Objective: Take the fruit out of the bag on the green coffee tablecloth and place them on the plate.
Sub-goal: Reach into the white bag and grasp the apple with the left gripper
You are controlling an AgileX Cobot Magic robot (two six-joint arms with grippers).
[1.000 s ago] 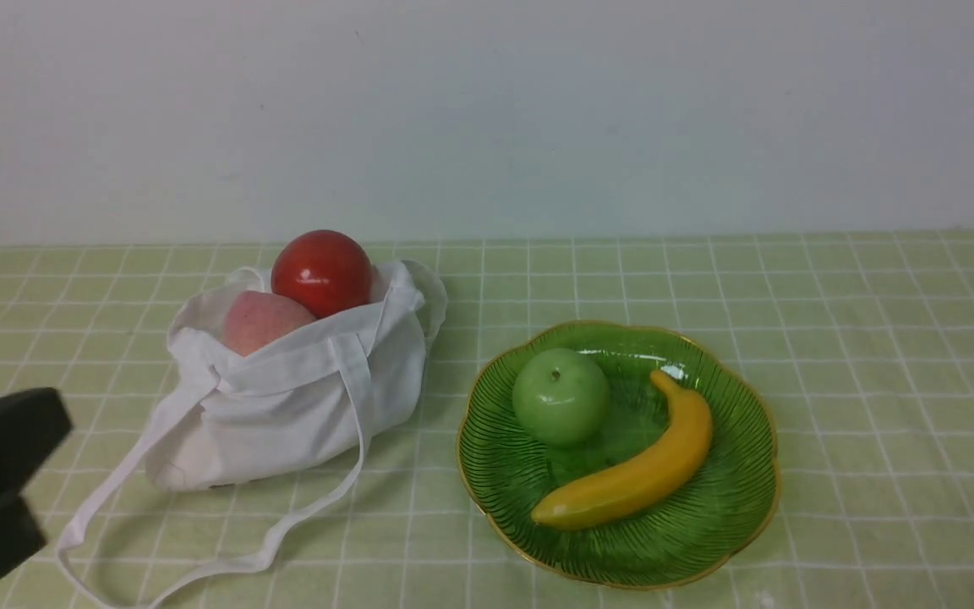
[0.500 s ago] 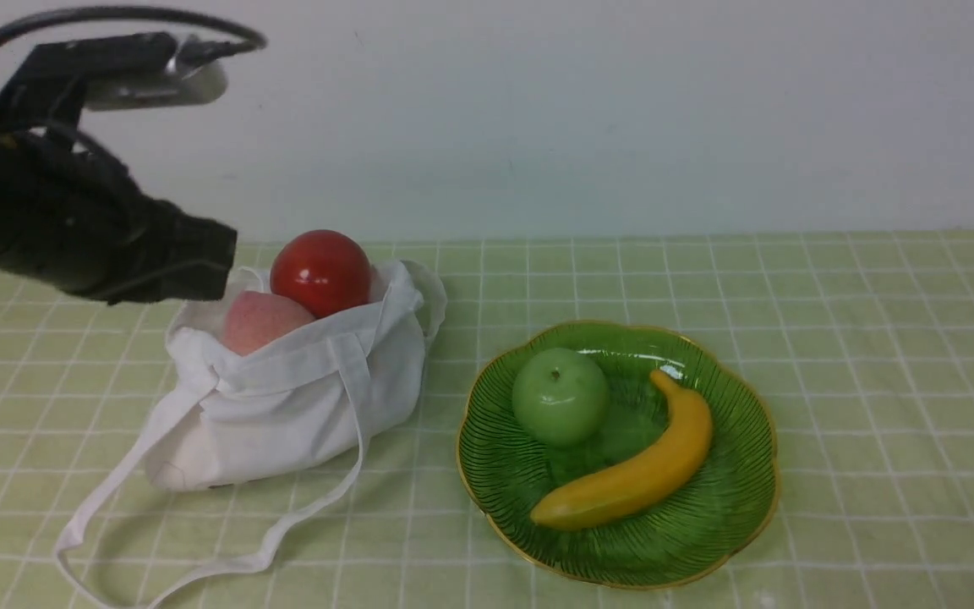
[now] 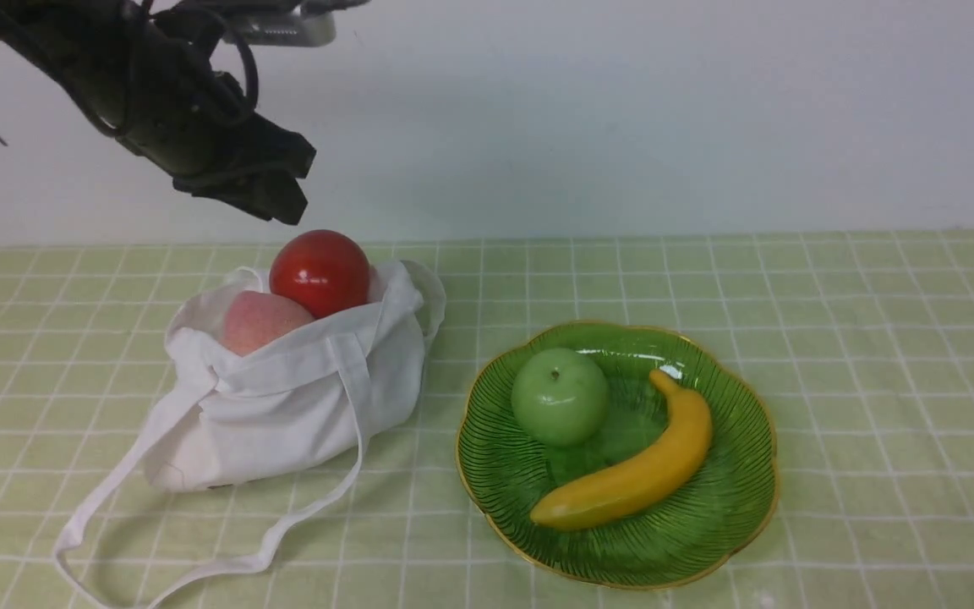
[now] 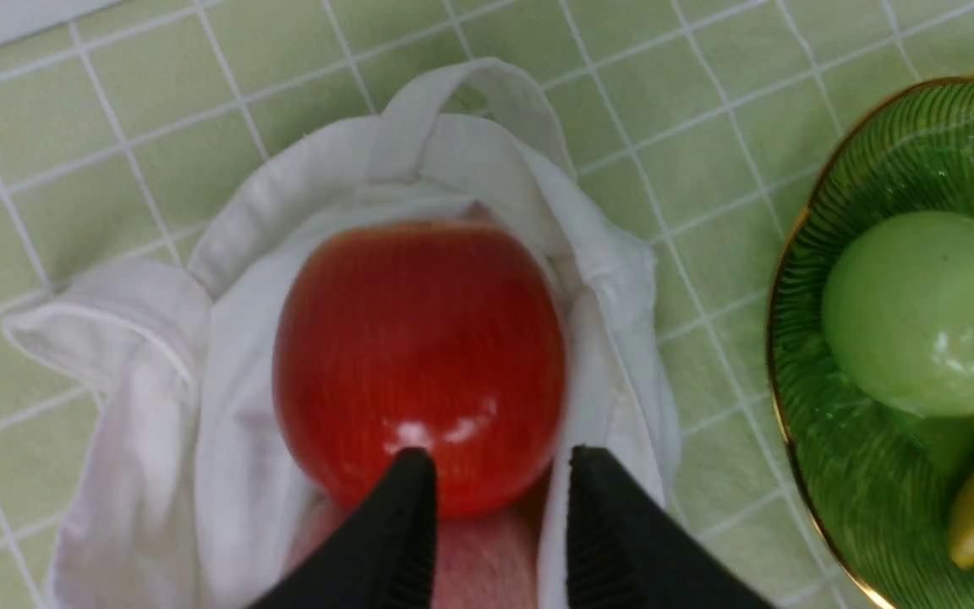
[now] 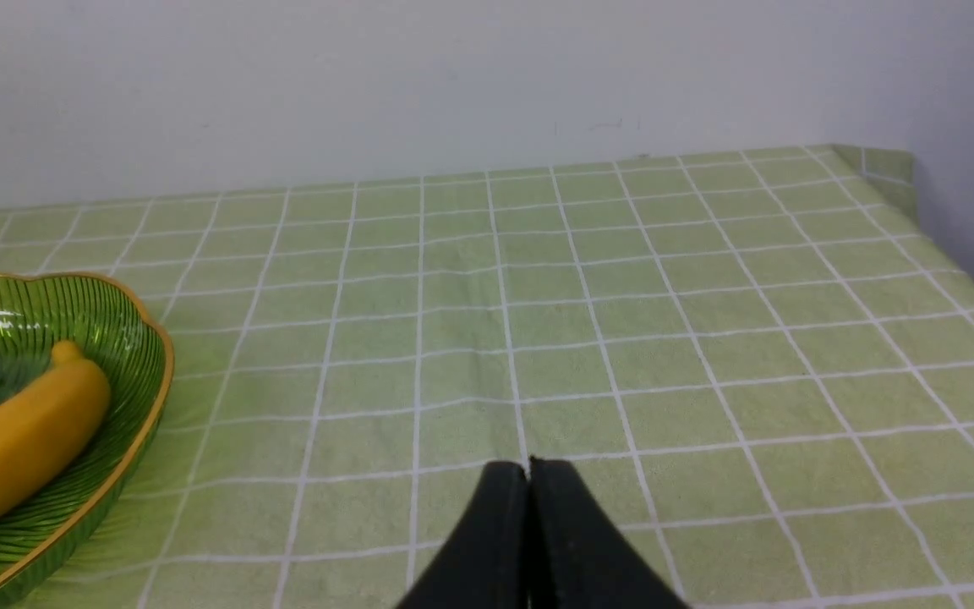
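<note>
The white bag lies on the green checked tablecloth at the left. A glossy red fruit and a pale pink fruit sit in its open mouth. My left gripper hovers just above and behind the red fruit, apart from it. In the left wrist view the gripper is open and empty over the red fruit. The green glass plate stands at the right. My right gripper is shut and empty above bare cloth; it does not show in the front view.
The plate holds a green apple and a yellow banana. The bag's long strap loops over the cloth toward the front edge. A white wall runs behind the table. The table's right edge shows in the right wrist view.
My left arm has come down from the front left edge and swung right and back, ending above the red fruit. The bag, the fruits and the plate have not moved.
</note>
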